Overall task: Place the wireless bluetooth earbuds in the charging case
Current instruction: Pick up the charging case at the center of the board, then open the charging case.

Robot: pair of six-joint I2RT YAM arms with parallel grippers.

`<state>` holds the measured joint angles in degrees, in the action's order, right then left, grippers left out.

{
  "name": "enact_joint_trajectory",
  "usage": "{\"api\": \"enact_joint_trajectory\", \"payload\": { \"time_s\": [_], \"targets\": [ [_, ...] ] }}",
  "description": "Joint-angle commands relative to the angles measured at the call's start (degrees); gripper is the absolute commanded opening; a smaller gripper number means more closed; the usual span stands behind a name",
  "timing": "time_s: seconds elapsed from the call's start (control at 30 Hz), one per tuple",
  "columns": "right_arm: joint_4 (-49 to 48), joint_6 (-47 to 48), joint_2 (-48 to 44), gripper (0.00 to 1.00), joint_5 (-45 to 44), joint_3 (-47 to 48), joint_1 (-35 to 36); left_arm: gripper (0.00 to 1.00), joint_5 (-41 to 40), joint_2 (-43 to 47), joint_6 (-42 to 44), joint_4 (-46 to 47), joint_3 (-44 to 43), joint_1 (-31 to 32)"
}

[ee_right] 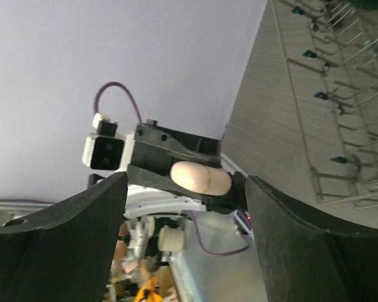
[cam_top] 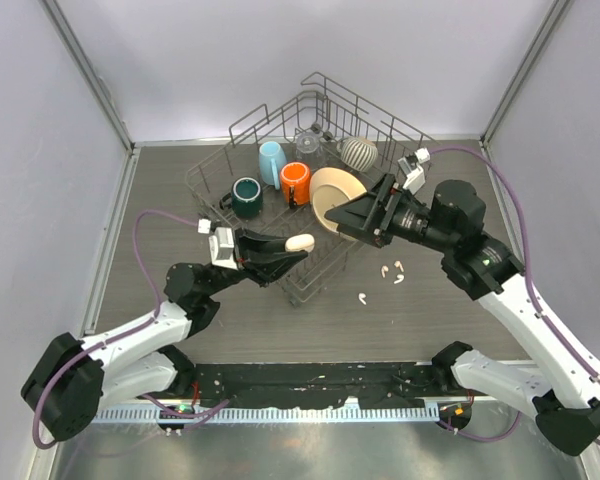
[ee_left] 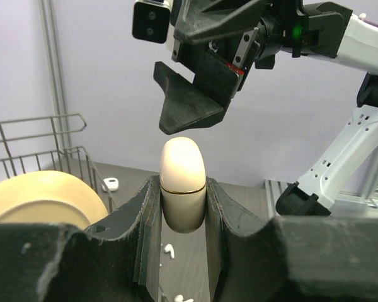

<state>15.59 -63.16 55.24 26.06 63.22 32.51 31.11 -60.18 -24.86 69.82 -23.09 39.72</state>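
Observation:
My left gripper (cam_top: 292, 250) is shut on a cream, pill-shaped charging case (cam_top: 301, 241) and holds it above the front corner of the dish rack. In the left wrist view the case (ee_left: 183, 173) stands upright between the fingers (ee_left: 138, 214), its lid closed along a thin seam. My right gripper (cam_top: 345, 217) is open and empty, and faces the case from the right. In the right wrist view the case (ee_right: 200, 178) lies between its spread fingers (ee_right: 82, 220). Tiny white earbuds (cam_top: 363, 297) (cam_top: 383, 270) (cam_top: 399, 267) lie on the table below the right gripper. Two show under the case (ee_left: 169, 251).
A wire dish rack (cam_top: 212, 165) fills the table's middle and back. It holds a teal mug (cam_top: 247, 196), a blue cup (cam_top: 271, 162), an orange mug (cam_top: 295, 183), a cream plate (cam_top: 330, 190) and a striped round object (cam_top: 358, 153). Grey walls enclose three sides.

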Motion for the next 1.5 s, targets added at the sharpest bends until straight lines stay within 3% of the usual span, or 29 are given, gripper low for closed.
{"api": "enact_joint_trajectory", "payload": {
  "time_s": [0.0,0.17,0.6,1.47],
  "targets": [
    [10.58,15.07,-1.54,0.81,-1.64,4.19,0.09,0.0,-0.26,3.14,6.66,-2.05,-0.38,0.18],
    [16.83,20.61,0.56,0.81,-1.28,7.7,0.8,0.0,0.26,3.5,7.46,-3.64,-1.07,0.18],
    [15.61,19.66,6.19,0.8,-6.02,8.85,9.23,0.0,2.02,1.39,6.76,-3.82,-3.1,0.27],
    [12.18,15.26,10.5,0.75,-9.89,8.94,9.59,0.0,6.94,1.47,1.66,0.49,-3.01,0.44]
  ]
}}
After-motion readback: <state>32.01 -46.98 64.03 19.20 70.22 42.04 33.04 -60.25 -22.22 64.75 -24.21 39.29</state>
